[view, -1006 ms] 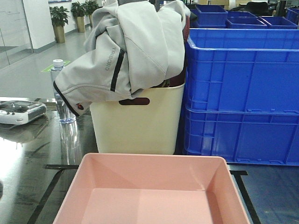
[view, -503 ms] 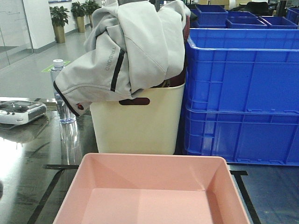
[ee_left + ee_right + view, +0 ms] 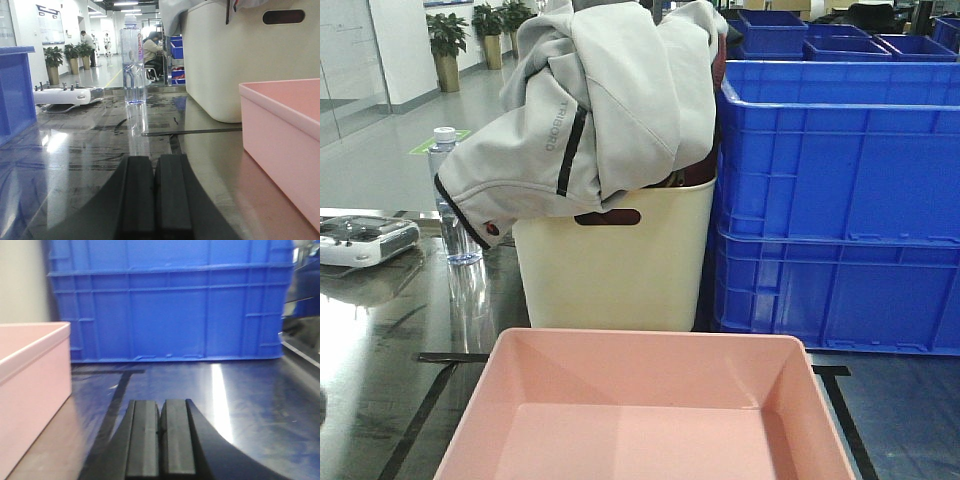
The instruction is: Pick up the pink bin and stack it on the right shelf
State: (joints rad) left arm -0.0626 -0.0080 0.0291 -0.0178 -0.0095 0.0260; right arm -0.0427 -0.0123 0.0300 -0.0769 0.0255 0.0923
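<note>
Pre-grasp: pink bin [image 3: 645,410] sits untouched on reflective counter [image 3: 90,145], left gripper [image 3: 155,192] and right gripper [image 3: 161,437] flank it, fingers pressed together empty; next, open, grab rims.

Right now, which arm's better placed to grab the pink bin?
Neither clearly. The left gripper and right gripper are both shut and held above the counter, flanking the pink bin, not touching it.

Ceiling strip lights [image 3: 125,3] are glaring off the glossy grey floor [image 3: 380,165], with potted plants [image 3: 446,48] standing along white walls [image 3: 400,45].
</note>
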